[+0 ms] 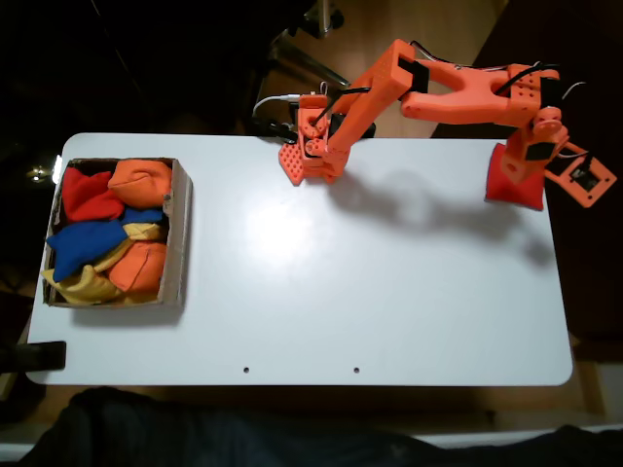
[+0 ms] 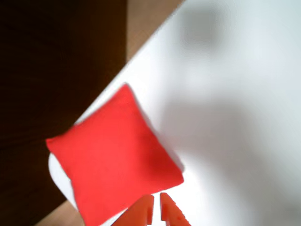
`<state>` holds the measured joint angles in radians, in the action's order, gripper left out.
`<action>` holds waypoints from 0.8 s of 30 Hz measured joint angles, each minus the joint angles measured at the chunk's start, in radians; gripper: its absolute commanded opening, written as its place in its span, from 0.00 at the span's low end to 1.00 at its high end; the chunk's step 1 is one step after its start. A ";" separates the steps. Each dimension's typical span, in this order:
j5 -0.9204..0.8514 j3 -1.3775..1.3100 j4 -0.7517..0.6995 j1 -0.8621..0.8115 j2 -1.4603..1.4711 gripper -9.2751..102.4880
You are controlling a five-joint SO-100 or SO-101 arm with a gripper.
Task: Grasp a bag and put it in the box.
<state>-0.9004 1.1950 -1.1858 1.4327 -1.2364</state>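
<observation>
Bag (image 2: pixel 113 160) sits flat on the table (image 1: pixel 389 292) right at its edge, just ahead of the gripper (image 2: pixel 156 209), untouched. Fingers nearly pressed together, only a slit between the tips, holding nothing. Bag looks soft, plump and light, probably shifts under a pinch; I'd open wide and bite across the middle. Box (image 1: pixel 179 233) is well apart, already fairly full.

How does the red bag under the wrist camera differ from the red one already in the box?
The bag is a neat, plump square; the red bag in the box has an uneven, pointed outline. The bag lies alone by the edge of the table; the red bag in the box sits packed among other bags inside the box. Both are red fabric.
</observation>
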 measured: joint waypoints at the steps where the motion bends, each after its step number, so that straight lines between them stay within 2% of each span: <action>1: 0.000 0.008 0.002 0.000 0.002 0.09; 7: 0.000 0.046 0.002 0.000 0.006 0.11; 16: 0.000 0.095 0.003 0.000 0.012 0.32; 24: 0.000 0.107 0.003 0.000 0.028 0.46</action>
<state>-0.9004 1.3023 -1.1827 1.4327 -1.2088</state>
